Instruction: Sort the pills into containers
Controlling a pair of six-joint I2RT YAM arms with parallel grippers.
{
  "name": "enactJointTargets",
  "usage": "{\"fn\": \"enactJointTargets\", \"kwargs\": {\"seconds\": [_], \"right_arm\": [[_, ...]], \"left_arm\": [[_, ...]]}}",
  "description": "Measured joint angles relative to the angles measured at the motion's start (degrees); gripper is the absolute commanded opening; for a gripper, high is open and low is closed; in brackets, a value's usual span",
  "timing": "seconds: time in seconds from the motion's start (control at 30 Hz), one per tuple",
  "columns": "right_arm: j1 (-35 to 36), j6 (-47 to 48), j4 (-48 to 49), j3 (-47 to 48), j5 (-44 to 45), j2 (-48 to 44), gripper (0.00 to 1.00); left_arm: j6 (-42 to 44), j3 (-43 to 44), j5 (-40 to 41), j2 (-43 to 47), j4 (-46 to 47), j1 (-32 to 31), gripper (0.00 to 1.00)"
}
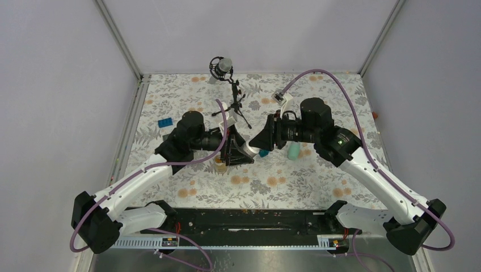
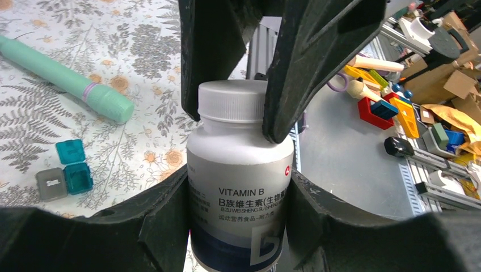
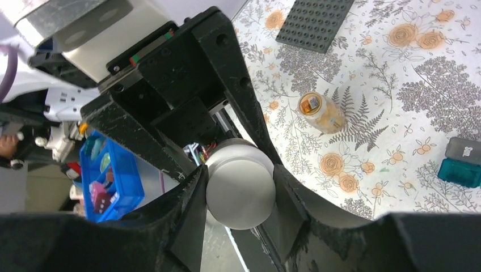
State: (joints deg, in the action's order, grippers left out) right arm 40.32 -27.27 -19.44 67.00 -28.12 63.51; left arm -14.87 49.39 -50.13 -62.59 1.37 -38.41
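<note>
My left gripper (image 2: pixel 238 184) is shut on the body of a white bottle (image 2: pixel 241 170) labelled VITAMIN B, held on its side above the table. The right gripper (image 3: pixel 239 182) is closed on the bottle's white cap (image 3: pixel 241 190), and its black fingers (image 2: pixel 317 56) press both sides of the cap. Orange-amber pills show inside a small clear glass jar (image 3: pixel 321 111) on the tablecloth. The containers lie apart from the bottle: a mint-green strip (image 2: pixel 62 79), teal cube boxes (image 2: pixel 76 177) and a grey one (image 2: pixel 51 184). Both grippers meet mid-table (image 1: pixel 249 148).
A dark grey studded plate (image 3: pixel 317 22) lies beyond the jar. A blue brick (image 1: pixel 165 123) sits at the left of the cloth. A microphone on a small tripod (image 1: pixel 230 90) stands at the back centre. Off the table are a blue bin (image 3: pixel 110 175) and toy clutter (image 2: pixel 391 107).
</note>
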Motion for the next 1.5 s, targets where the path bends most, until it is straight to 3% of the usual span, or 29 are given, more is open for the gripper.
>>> {"fn": "enactJointTargets", "kwargs": {"seconds": [0.37, 0.8, 1.1, 1.17, 1.2, 1.27, 1.33, 1.5], "right_arm": [[-0.5, 19.5, -0.1, -0.5, -9.9, -6.1, 0.16], [-1.2, 25.4, 0.1, -0.4, -14.6, -6.5, 0.12], [-1.5, 28.9, 2.2, -1.9, -16.9, -7.1, 0.12], [-1.6, 28.9, 2.9, -2.5, -16.6, -7.6, 0.22], [-1.6, 28.8, 3.5, -3.0, -16.4, -8.1, 0.35], [-1.6, 28.3, 4.2, -3.5, -15.6, -9.0, 0.74], [-1.6, 26.6, 4.7, -3.5, -14.3, -9.4, 0.96], [-2.6, 19.3, 3.8, -0.7, -10.3, -8.7, 1.00]], "left_arm": [[0.3, 0.0, -6.2, 0.6, 6.4, -1.6, 0.00], [-1.4, -1.7, -7.5, 1.4, 11.0, -1.6, 0.00], [-12.0, -6.5, -8.1, 0.9, 24.1, -1.6, 0.00], [-13.3, -6.7, -8.1, 0.6, 25.4, -1.5, 0.00], [-13.7, -6.8, -8.0, 0.5, 25.9, -1.5, 0.00], [-14.4, -6.8, -7.9, 0.5, 26.8, -1.5, 0.00], [-15.0, -6.8, -7.6, 0.5, 27.2, -1.4, 0.00], [-15.0, -6.8, -6.1, 0.5, 23.9, -0.3, 0.00]]}}
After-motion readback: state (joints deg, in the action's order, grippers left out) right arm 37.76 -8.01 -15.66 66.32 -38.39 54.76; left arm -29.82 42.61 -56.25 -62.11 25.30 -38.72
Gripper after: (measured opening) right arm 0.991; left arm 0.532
